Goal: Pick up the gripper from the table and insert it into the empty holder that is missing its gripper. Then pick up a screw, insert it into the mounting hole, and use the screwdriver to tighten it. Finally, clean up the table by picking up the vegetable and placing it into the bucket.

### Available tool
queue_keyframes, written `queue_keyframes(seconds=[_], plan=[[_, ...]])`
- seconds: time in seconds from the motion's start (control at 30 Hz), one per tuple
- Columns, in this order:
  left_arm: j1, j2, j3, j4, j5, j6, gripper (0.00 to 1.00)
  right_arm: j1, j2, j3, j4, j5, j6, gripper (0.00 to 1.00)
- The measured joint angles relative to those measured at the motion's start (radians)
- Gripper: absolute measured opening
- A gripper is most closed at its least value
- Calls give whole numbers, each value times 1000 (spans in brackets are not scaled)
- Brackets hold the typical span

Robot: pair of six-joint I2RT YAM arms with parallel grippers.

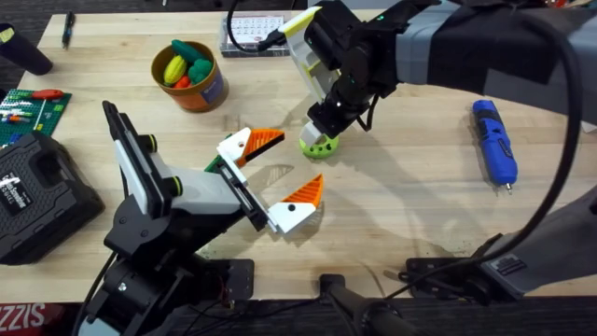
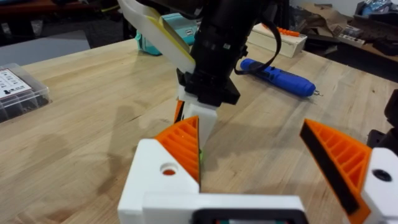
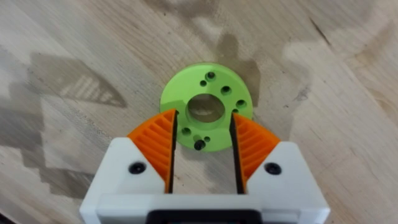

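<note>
Bucket (image 1: 191, 77) on table (image 1: 420, 196), left of screwdriver (image 1: 493, 142).

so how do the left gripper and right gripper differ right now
The left gripper has its fingers spread wide, with nothing between them; the right gripper has its fingers set narrow, over the green disc. The left gripper hovers beside bare table, pointing roughly level; the right gripper points straight down at the disc. Both have white fingers with orange ribbed pads.
</note>
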State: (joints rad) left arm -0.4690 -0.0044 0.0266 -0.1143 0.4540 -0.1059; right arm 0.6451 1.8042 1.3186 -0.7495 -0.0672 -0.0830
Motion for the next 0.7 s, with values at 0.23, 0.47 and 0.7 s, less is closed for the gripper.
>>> queue_keyframes(seconds=[0.23,0.47,0.7], plan=[[0,4,1,11,-2,-1,985,-3,0,0,-19,-1,4,484],[0,4,1,11,-2,-1,985,9,-181,0,-136,61,75,484],[0,4,1,11,-2,-1,985,118,-200,-177,67,176,203,484]])
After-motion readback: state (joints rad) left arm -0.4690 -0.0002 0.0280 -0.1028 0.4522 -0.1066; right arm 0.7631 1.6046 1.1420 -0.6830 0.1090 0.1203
